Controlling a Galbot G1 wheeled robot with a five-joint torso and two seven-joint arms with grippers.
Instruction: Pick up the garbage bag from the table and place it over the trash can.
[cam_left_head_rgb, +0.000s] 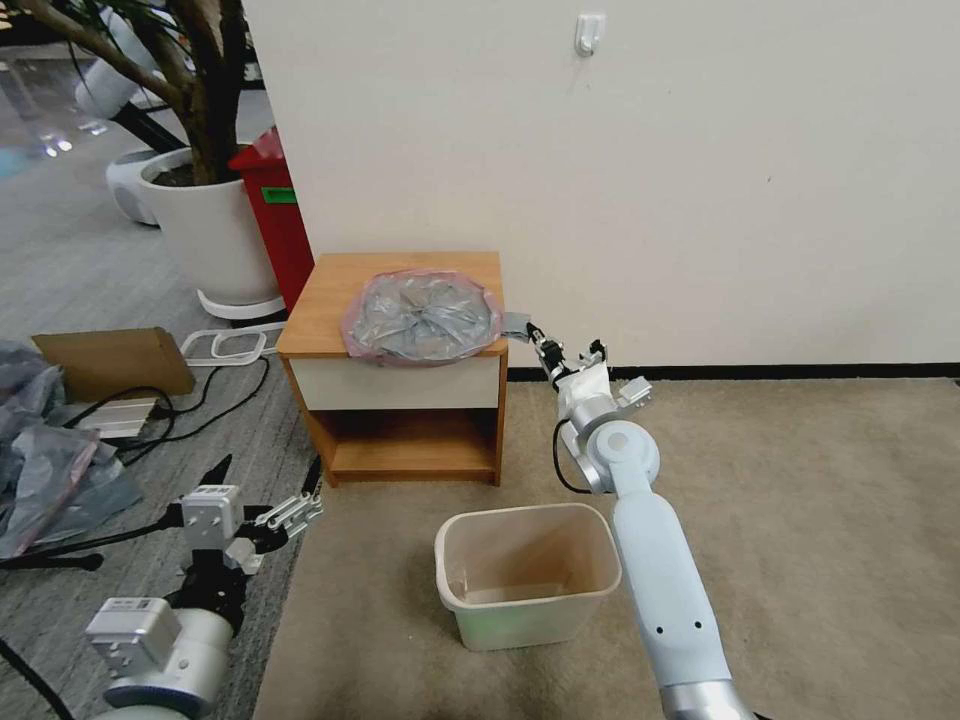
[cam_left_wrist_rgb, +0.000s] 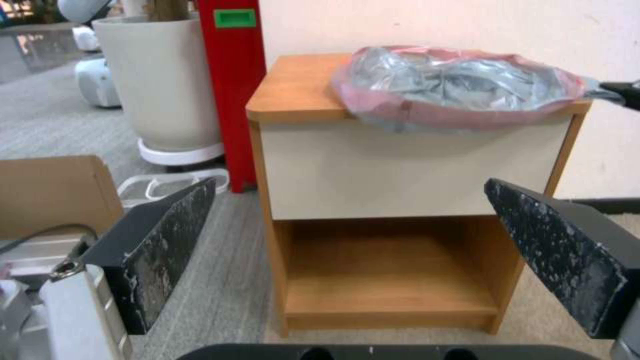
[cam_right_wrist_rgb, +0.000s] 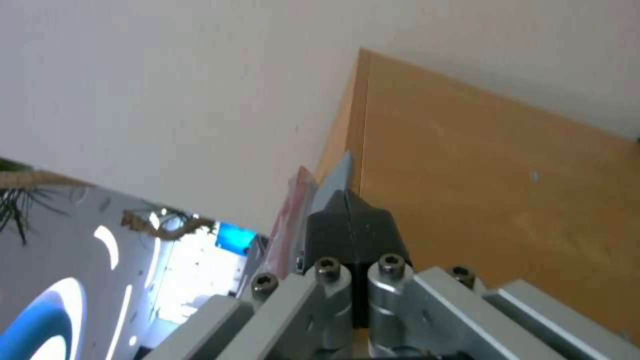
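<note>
The garbage bag (cam_left_head_rgb: 422, 318) is spread flat on the top of the table (cam_left_head_rgb: 330, 290), with its pink rim hanging a little over the front edge above the white drawer. The right gripper (cam_left_head_rgb: 533, 334) is held at the right edge of the table top, and a grey corner of the bag is pinched there. Its jaws are pressed tight together on that thin plastic, with no gap left between them. The rest of the bag is stretched away from the jaws, across the table top. The trash can (cam_left_head_rgb: 527, 590) is set on the carpet, below the jaws and nearer the robot. The left gripper (cam_left_head_rgb: 222, 475) is held about as high as the table top, in front of the table near its left corner, with its jaws spread wide and nothing between them.
</note>
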